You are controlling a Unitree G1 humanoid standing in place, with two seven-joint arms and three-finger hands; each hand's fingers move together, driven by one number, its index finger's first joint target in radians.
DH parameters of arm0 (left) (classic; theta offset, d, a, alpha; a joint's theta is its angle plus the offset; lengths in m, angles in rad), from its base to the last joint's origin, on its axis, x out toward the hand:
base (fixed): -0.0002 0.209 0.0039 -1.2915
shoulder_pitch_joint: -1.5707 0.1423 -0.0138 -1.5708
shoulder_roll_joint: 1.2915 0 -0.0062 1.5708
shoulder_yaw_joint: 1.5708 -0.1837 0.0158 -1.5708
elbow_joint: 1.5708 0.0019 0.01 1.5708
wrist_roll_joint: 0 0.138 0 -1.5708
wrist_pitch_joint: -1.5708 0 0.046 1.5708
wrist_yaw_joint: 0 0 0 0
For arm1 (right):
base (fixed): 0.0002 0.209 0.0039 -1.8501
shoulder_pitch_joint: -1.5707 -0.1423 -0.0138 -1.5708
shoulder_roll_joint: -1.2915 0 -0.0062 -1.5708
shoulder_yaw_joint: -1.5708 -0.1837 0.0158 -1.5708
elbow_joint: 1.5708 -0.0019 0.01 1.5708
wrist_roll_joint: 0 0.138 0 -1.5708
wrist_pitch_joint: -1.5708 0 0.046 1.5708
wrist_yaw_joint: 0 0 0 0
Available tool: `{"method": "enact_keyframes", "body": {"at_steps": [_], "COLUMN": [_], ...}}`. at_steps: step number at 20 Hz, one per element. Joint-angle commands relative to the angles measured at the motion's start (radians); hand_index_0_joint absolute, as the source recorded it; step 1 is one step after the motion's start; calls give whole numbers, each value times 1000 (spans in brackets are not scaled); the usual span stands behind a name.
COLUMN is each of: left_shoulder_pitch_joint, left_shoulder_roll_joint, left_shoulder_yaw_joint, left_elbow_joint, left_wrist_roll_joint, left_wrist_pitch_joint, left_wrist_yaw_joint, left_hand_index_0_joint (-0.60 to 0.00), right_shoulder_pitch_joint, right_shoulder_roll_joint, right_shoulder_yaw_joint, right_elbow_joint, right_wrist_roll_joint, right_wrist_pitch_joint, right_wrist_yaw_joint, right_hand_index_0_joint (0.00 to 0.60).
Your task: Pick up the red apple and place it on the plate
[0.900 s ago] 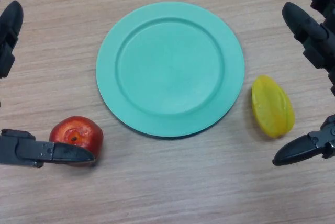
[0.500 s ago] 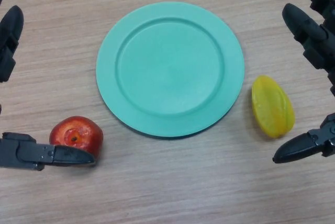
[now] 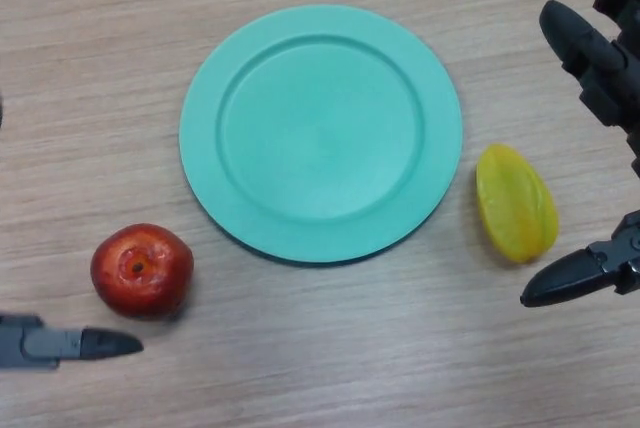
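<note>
Withdrawn since the earlier frame: the left robot hand [image 3: 75, 344], whose finger hovered well above the apple's near side, now shows only one straight finger tip low at the edge, clear of the fruit; its other fingers have left view, so apart or together cannot be told.

Red apple [image 3: 142, 270]: on the tabletop [image 3: 90, 58], stem dimple up, just beyond and to the right of that finger, untouched, short of the plate.

Plate [image 3: 440, 148]: teal, bare, farther out from the left robot hand, past the apple.

Yellow fruit [image 3: 515, 202]: beside the plate's right rim, well below the right robot hand [image 3: 600, 68], which is spread apart and holds nothing.

Risk: a fresh approach from this low, sideways angle could nudge the round apple and roll it off; a wrong reach could take the yellow fruit.
</note>
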State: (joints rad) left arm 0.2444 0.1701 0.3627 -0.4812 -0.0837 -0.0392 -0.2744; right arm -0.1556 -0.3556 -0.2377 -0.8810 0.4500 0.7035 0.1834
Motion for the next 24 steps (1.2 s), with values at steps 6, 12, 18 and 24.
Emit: {"method": "enact_keyframes", "body": {"at_steps": [6,12,18,24], "left_shoulder_pitch_joint": [-93,-121,-107,-353], "left_shoulder_roll_joint": [46,73,69,63], "left_shoulder_yaw_joint": [-146,-197,-239,-389], "left_elbow_joint": [305,332,60,18], "left_wrist_roll_joint": [20,202,368,481], "left_wrist_pitch_joint": [-270,-205,-24,107], "left_wrist_yaw_joint": [76,192,159,104], "left_hand_index_0_joint": [0,-449,-600,-600], "right_shoulder_pitch_joint": [-33,-38,-26,-18], "right_shoulder_roll_joint": [-12,-22,-48,-59], "right_shoulder_yaw_joint": [-6,-30,-86,-124], "right_elbow_joint": [-32,-40,-48,-70], "right_wrist_roll_joint": [-47,-26,0,23], "right_wrist_pitch_joint": [-117,-102,-103,-99], "right_wrist_yaw_joint": [0,-5,-15,-16], "right_hand_index_0_joint": [0,0,0,0]}}
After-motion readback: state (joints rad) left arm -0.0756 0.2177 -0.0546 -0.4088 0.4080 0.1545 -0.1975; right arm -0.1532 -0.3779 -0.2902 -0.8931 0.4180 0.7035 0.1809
